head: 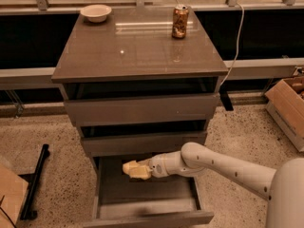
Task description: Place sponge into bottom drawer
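the two-finger gripper point(145, 169) pinches the pale yellow foam sponge point(133, 168) just above the far left of the pulled-out grey bottom drawer point(147, 196), held low, probably so it drops cleanly inside.

sponge point(131, 168) in claw point(141, 170), over bottom drawer point(147, 218)

White arm point(223, 164), seemingly pale fingers point(149, 168)

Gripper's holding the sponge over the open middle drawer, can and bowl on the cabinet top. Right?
Wrong drawer. The camera view shows the gripper holding the sponge over the open bottom drawer; the middle drawer is above it. The can and bowl are on the cabinet top, as you said.
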`<move>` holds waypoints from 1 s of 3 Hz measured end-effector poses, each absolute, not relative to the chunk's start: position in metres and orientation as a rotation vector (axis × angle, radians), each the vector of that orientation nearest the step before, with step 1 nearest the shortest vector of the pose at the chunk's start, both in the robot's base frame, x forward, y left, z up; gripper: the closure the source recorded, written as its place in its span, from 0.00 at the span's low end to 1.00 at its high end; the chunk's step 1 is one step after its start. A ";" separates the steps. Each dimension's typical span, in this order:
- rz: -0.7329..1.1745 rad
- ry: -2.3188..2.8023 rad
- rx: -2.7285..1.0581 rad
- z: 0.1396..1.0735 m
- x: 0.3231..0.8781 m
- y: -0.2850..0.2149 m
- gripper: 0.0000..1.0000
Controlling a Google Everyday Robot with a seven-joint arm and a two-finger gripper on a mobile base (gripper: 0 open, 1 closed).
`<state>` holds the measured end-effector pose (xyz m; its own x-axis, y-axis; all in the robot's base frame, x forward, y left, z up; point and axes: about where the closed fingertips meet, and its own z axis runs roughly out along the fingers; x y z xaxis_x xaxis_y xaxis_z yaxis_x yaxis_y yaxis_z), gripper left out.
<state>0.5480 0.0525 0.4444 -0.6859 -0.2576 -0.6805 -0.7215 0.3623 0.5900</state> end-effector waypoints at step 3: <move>1.188 2.223 -0.796 0.356 0.566 0.034 1.00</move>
<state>0.5664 0.0342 0.3560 -0.7081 -0.2610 -0.6561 -0.6905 0.4502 0.5661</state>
